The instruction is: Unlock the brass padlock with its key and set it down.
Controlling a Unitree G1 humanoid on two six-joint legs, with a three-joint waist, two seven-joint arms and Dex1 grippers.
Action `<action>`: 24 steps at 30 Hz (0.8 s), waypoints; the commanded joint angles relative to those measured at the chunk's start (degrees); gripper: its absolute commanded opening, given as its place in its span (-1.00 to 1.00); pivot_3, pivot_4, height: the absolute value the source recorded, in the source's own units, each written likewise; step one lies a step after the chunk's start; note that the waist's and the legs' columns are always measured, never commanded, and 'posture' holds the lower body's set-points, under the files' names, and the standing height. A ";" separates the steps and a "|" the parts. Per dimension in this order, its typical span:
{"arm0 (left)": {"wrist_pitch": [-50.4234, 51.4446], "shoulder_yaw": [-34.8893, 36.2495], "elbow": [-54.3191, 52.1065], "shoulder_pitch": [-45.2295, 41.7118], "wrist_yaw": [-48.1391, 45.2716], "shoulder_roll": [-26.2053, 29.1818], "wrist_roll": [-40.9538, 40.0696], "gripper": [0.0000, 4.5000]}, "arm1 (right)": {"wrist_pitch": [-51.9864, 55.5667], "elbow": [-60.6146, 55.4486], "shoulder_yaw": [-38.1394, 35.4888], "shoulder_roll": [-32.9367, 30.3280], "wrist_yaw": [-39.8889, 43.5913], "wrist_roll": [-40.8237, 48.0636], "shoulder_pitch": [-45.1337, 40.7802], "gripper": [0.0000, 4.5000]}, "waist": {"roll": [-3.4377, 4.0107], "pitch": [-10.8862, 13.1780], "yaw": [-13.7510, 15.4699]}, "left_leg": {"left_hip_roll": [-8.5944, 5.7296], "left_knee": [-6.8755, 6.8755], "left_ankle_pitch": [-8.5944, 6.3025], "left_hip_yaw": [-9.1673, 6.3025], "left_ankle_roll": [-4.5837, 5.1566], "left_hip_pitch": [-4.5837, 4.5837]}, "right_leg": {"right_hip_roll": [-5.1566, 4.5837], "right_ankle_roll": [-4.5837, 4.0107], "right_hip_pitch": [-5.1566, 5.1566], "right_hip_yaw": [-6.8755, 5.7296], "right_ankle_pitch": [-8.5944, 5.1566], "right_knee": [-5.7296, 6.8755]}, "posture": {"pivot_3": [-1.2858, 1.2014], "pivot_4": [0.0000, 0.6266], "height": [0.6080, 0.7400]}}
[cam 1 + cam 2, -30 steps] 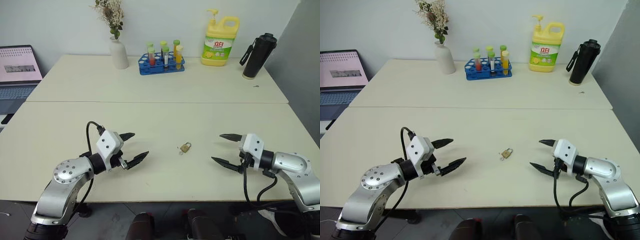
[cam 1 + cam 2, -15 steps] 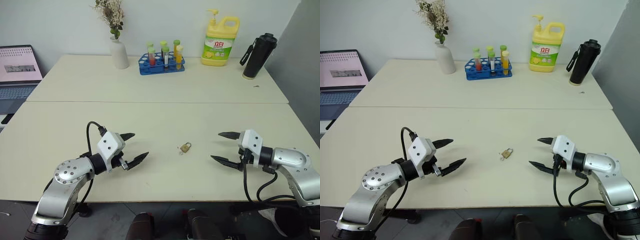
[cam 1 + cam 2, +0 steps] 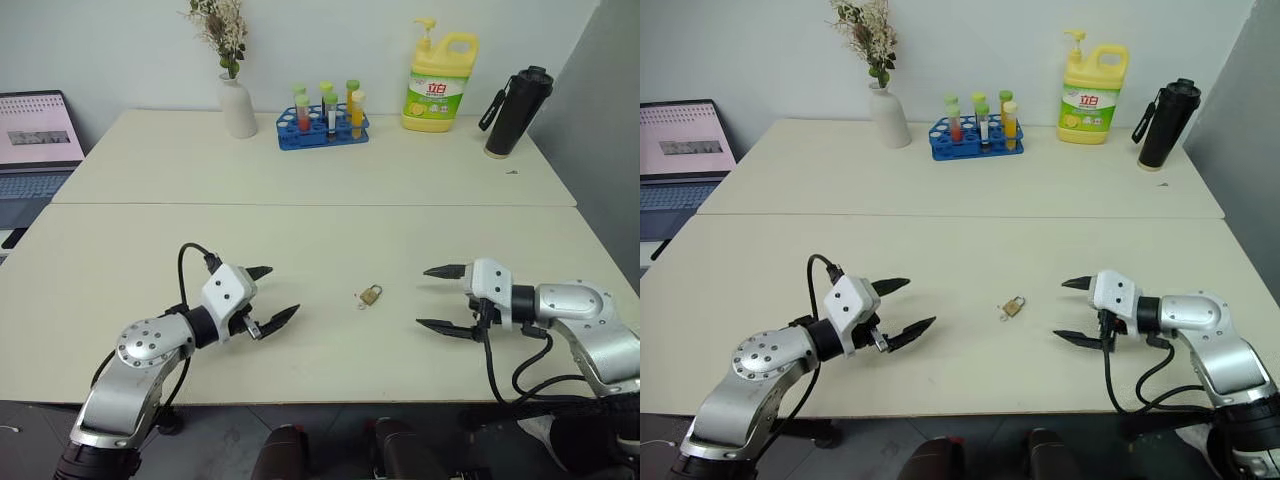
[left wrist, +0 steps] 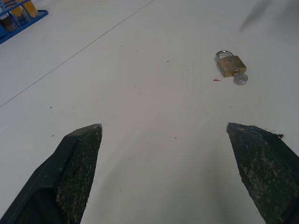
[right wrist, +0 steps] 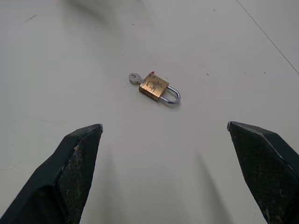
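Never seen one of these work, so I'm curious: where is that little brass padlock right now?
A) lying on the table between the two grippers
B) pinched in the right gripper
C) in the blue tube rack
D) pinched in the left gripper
A: the brass padlock lies on the table, between the open left gripper and open right gripper, touched by neither.

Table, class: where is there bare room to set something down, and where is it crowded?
Bare: the near table either side of the brass padlock with its key, between the left claw and right claw. Crowded: the far edge, with vase, test-tube rack, detergent jug, black bottle.
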 commanded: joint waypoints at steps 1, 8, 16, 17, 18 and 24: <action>-1.27 -0.41 -1.09 -0.87 0.05 0.16 0.69 0.99 | -2.50 1.57 1.38 0.39 2.11 -0.78 -3.91 1.00 | 0.00 0.00 0.00 | 0.00 0.00 0.00 0.01 0.00 0.00 | 0.00 0.00 0.00 -0.01 0.00 0.00 | 0.03 -0.52 1.00; 0.07 -1.36 -2.25 -2.67 0.08 -0.62 -0.08 0.99 | -4.82 14.66 11.84 2.43 14.88 -5.56 -21.07 1.00 | 0.02 0.02 -0.13 | 0.01 0.02 0.00 0.05 0.00 0.03 | 0.00 -0.20 -0.01 -0.08 0.12 0.01 | 0.03 -0.52 1.00; 6.76 0.50 -10.35 -0.49 -4.88 1.52 -9.69 0.99 | -16.91 41.32 20.96 12.46 24.15 -14.16 -39.35 1.00 | 0.04 0.04 0.04 | 0.04 -0.02 0.00 0.00 0.00 -0.01 | -0.03 -0.30 -0.05 -0.07 0.18 0.02 | 0.03 -0.52 1.00; 7.09 0.59 -11.39 0.12 -5.22 2.27 -9.91 0.99 | -18.74 44.55 22.12 13.61 25.30 -15.32 -41.04 1.00 | 0.04 0.04 0.04 | 0.02 -0.01 0.00 -0.04 0.00 -0.03 | -0.06 -0.31 -0.04 -0.07 0.18 0.02 | 0.03 -0.52 1.00; 6.95 0.61 -12.74 1.23 -5.36 3.40 -9.03 0.99 | -19.96 47.67 23.32 15.32 26.17 -16.37 -42.76 1.00 | 0.04 0.04 0.31 | 0.02 -0.01 0.00 -0.04 0.00 -0.03 | -0.06 -0.31 -0.04 -0.07 0.18 0.02 | 0.03 -0.52 1.00; 7.33 2.37 -16.70 6.28 -3.82 6.19 -7.41 0.99 | -26.35 58.71 25.66 21.50 28.06 -19.20 -46.72 1.00 | 0.07 0.06 -0.44 | -0.01 -0.04 0.00 -0.03 0.00 0.02 | -0.21 -0.35 -0.04 -0.11 0.16 0.06 | 0.03 -0.52 1.00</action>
